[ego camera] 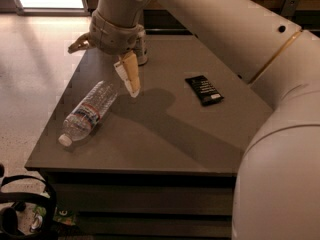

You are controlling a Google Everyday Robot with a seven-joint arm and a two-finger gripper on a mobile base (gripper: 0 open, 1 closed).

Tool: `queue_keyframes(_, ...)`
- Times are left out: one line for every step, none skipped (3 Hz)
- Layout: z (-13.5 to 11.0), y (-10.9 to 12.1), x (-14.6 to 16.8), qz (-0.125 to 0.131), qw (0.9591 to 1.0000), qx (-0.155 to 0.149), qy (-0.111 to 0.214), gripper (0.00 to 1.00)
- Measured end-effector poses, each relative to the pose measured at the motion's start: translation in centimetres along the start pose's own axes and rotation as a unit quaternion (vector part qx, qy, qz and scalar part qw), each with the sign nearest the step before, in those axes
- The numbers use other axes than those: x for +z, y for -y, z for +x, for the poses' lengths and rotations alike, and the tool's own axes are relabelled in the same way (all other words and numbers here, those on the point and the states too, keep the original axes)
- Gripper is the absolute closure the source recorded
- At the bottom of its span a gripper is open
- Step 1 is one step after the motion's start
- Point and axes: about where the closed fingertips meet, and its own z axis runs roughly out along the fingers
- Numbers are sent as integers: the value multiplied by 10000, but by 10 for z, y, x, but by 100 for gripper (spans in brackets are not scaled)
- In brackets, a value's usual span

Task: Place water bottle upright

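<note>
The water bottle (88, 112) lies on its side on the grey table (165, 139), near the left edge. Its white cap points toward the front-left corner, and its red, white and blue label faces up. My gripper (104, 70) hangs just above and behind the bottle's base end. It is open: one tan finger (130, 77) points down close to the bottle's base, the other finger (80, 44) sticks out to the left. Nothing is held between them.
A metal drink can (142, 50) stands at the back of the table, mostly hidden behind my wrist. A flat black packet (204, 89) lies right of centre. My large arm covers the right side of the view. Black cables (20, 204) lie on the floor at the front left.
</note>
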Motion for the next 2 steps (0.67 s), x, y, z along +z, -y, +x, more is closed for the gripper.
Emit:
queue_keyframes(-29, 5, 39, -403, 9990, 120, 145, 0)
queue_keyframes(-29, 5, 39, -403, 9990, 120, 145, 0)
